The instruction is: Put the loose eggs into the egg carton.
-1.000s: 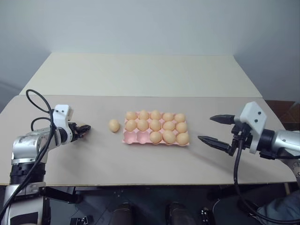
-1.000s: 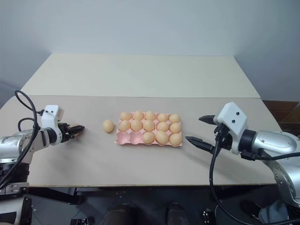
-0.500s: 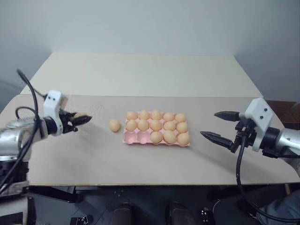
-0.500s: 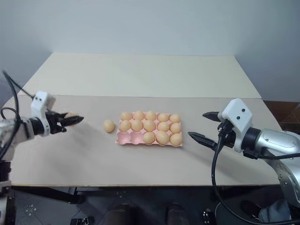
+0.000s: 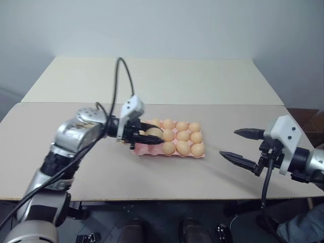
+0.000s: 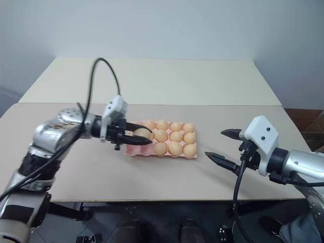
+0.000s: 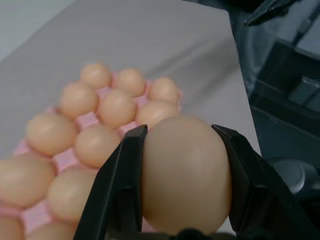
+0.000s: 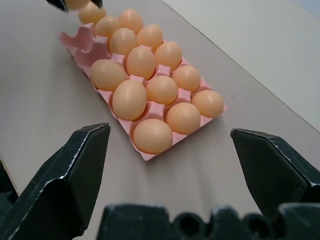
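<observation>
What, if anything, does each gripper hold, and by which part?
The left gripper clamps one loose egg across its sides, over the egg carton. The right gripper is open, holding nothing.

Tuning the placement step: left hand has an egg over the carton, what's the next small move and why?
Probably lower the left hand into one of the empty front-left cups of the carton before opening. Its egg is pinched above that end, the other cups look filled, and the open right hand is clear of it.

Even, soft light; faint shadows
</observation>
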Motion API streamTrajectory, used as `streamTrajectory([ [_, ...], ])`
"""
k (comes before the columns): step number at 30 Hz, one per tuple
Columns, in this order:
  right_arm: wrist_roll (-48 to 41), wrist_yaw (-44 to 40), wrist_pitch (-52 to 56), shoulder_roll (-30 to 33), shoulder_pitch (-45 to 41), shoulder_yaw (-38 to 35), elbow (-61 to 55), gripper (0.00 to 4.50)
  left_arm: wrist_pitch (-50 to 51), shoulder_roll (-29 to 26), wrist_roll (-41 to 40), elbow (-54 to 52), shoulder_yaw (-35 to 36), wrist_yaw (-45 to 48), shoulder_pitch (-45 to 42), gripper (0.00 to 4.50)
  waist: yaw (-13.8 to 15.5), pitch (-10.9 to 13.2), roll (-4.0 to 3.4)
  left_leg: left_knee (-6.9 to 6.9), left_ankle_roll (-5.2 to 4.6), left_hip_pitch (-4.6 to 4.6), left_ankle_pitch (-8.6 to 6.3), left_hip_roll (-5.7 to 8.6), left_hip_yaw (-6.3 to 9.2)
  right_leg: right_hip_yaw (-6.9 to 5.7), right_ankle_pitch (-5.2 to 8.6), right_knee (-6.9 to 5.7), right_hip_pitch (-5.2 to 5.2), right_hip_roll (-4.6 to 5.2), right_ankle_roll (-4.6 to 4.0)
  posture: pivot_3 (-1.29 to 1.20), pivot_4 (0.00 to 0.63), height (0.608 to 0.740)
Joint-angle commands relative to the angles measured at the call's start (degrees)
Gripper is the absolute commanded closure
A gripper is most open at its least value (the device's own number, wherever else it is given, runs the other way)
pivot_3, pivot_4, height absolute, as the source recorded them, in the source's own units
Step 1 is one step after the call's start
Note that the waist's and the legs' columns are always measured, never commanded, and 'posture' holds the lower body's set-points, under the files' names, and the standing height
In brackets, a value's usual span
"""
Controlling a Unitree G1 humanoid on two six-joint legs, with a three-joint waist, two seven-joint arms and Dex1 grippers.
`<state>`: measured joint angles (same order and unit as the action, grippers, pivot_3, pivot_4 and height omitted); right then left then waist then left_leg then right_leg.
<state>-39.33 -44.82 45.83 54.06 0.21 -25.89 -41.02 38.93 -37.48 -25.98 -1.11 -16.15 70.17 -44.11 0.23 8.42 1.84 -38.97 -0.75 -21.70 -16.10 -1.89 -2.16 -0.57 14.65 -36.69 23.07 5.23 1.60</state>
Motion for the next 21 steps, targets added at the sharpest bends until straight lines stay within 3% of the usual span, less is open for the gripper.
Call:
streamTrajectory([
  [1,-1.4,0.9,0.9,0.9,0.2,-3.8,-2.2,0.00,-4.3,0.5,5.2,2.1,-3.9,1.6,-1.3,2.76,-0.2,0.0,-0.01,0.01,0.00,0.01,0.00,-0.01,0.02,-0.01,0.00,0.00,0.00,-0.01,0.00,0.00,0.150,0.740],
  [21,-4.2,2.4,2.1,1.0,4.0,-6.9,-5.1,0.00,-11.5,6.3,17.6,10.8,-6.5,-0.4,-2.5,2.76,0.5,0.0,-0.02,-0.06,-0.01,-0.06,0.01,0.03,0.12,-0.08,0.00,0.00,0.00,0.03,0.04,0.00,0.150,0.740],
])
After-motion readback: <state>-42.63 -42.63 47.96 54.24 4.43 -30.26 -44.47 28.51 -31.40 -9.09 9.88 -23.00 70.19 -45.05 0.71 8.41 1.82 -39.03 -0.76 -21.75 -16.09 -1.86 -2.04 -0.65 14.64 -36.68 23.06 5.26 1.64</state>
